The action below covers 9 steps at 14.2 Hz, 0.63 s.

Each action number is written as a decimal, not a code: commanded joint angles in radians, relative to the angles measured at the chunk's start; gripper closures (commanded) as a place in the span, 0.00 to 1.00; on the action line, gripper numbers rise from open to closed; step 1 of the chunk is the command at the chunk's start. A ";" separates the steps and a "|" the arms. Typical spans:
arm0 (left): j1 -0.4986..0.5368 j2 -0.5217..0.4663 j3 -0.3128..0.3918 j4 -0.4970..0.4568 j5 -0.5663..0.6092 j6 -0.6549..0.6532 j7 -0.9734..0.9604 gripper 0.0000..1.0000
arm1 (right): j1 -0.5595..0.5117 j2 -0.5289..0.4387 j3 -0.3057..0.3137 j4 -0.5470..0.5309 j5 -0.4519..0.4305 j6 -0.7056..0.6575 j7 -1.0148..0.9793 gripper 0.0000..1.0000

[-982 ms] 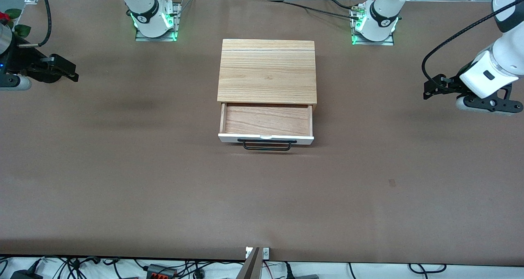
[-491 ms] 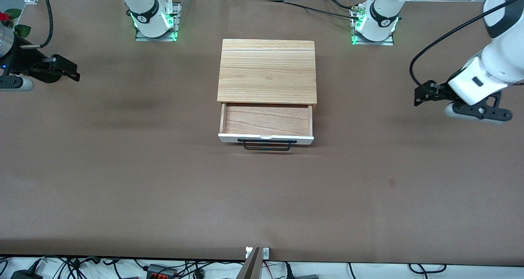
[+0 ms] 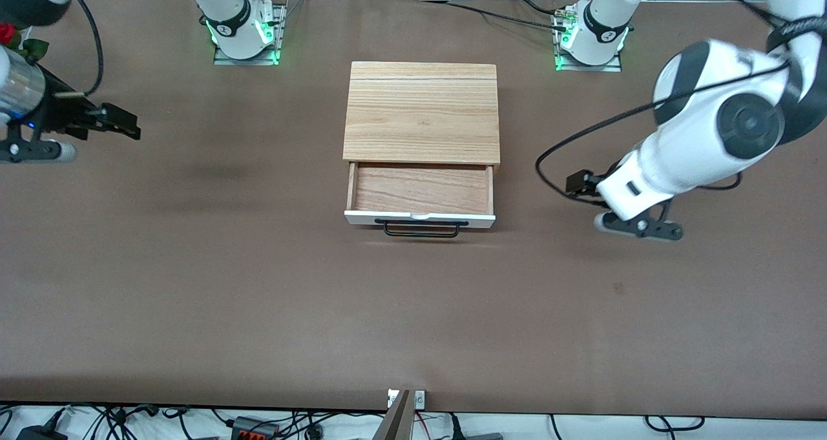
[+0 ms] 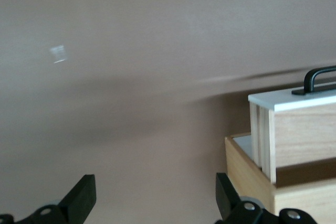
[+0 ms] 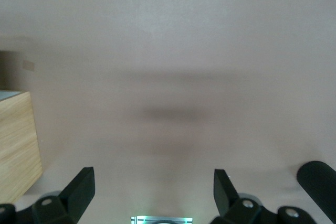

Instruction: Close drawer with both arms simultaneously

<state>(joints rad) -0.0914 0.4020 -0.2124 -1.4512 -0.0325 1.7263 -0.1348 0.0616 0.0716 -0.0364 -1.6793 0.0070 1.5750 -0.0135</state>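
The oak-coloured cabinet [image 3: 421,110] stands mid-table. Its drawer [image 3: 423,188] is pulled out toward the front camera, with the white front panel [image 3: 420,218] and black wire handle [image 3: 421,229] showing. My left gripper [image 3: 574,185] is open and empty, high over the table beside the drawer, toward the left arm's end. In the left wrist view [image 4: 155,200] the drawer's side [image 4: 299,135] and handle [image 4: 319,77] show ahead of one finger. My right gripper [image 3: 129,128] is open and empty over the table's right-arm end, well away from the cabinet; it also shows in the right wrist view [image 5: 152,190].
The two arm bases [image 3: 242,30] [image 3: 591,36] glow green at the table's robot edge. A corner of the cabinet [image 5: 18,140] shows in the right wrist view. Cables and a power strip [image 3: 255,427] lie below the table's near edge.
My left arm has swung in from the table's end to beside the open drawer and come lower. My right gripper has shifted slightly toward the cabinet. The drawer has not moved.
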 commanded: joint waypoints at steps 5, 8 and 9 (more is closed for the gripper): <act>-0.074 0.224 0.004 0.175 -0.015 0.077 -0.011 0.00 | 0.110 0.220 0.004 0.026 0.389 0.190 0.004 0.00; -0.079 0.268 0.004 0.177 -0.090 0.119 -0.009 0.00 | 0.187 0.299 0.004 0.026 0.523 0.377 0.006 0.00; -0.088 0.282 0.004 0.177 -0.115 0.143 -0.012 0.00 | 0.210 0.321 0.004 0.024 0.545 0.429 0.006 0.00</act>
<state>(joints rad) -0.1659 0.6444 -0.2126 -1.3178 -0.1021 1.8518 -0.1384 0.2276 0.3514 -0.0266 -1.6777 0.5003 1.9349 -0.0108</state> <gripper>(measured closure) 0.000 0.000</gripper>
